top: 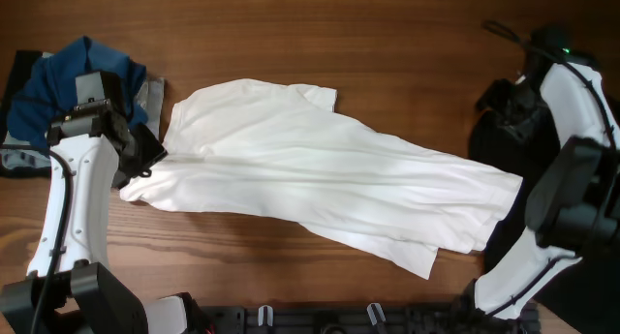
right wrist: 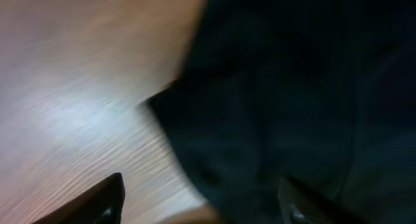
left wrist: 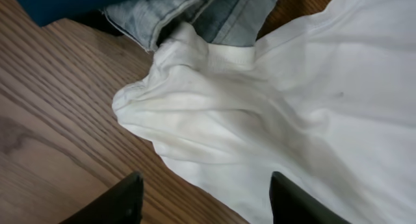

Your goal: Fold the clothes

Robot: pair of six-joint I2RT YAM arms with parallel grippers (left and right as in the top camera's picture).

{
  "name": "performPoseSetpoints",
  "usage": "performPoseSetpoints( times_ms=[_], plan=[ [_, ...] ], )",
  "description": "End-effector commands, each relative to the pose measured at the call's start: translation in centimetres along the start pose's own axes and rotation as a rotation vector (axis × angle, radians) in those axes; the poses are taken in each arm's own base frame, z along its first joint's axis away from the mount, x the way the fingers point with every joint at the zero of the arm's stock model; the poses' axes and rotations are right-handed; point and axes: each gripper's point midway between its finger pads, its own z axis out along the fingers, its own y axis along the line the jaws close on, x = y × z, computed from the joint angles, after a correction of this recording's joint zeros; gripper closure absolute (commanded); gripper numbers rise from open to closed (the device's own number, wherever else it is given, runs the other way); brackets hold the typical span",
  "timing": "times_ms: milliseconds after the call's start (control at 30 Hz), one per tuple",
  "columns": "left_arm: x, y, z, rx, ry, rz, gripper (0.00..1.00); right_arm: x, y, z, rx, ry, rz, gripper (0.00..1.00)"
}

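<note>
The white shirt (top: 320, 174) lies spread at a slant across the wooden table (top: 291, 24), from upper left to lower right. My left gripper (top: 145, 162) hovers at its bunched left corner. In the left wrist view the jaws of that gripper (left wrist: 205, 199) stand open, with the crumpled white cloth (left wrist: 208, 113) just ahead and partly under them, nothing pinched. At the right edge lies a black garment (top: 489, 136). My right gripper (top: 502, 109) is above it, and in the blurred right wrist view that gripper (right wrist: 198, 204) is open over the dark cloth (right wrist: 292, 87).
A blue garment (top: 68, 73) and a piece of grey-blue denim (left wrist: 195, 13) are piled at the far left, touching the shirt's corner. Bare wood (left wrist: 52, 120) shows left of the shirt. The arm bases (top: 320, 319) line the front edge.
</note>
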Motion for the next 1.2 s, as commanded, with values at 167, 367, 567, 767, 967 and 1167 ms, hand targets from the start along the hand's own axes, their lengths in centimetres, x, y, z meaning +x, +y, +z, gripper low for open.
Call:
performPoseSetpoints(
  times_ms=[167,367,567,767,967,1167],
  plan=[
    [1.0,-5.7,-1.1,0.160,-0.013,0.152,0.35,-1.4,-3.3,3.7,0.110,0.015,0.129,0.28],
    [1.4,-9.7,-1.9,0.228,-0.081,0.252,0.30,-2.5,-4.8,4.8,0.140,-0.031,0.142,0.77],
    [1.6,-12.8,-2.7,0.290,-0.142,0.319,0.28,-6.6,-12.1,0.5,0.234,-0.155,0.335,0.96],
    [1.6,-15.7,-3.0,0.333,-0.218,0.495,0.34,-11.0,-19.8,-10.8,0.182,-0.395,0.548,0.96],
    [0.5,-18.0,-2.5,0.372,-0.281,0.534,0.31,-12.9,-17.2,-18.6,-0.175,-0.564,0.438,0.25],
    [0.1,-22.2,-1.1,0.513,-0.313,0.657,0.26,-11.8,-9.2,-20.0,-0.409,-0.525,0.160,0.23]
  ],
)
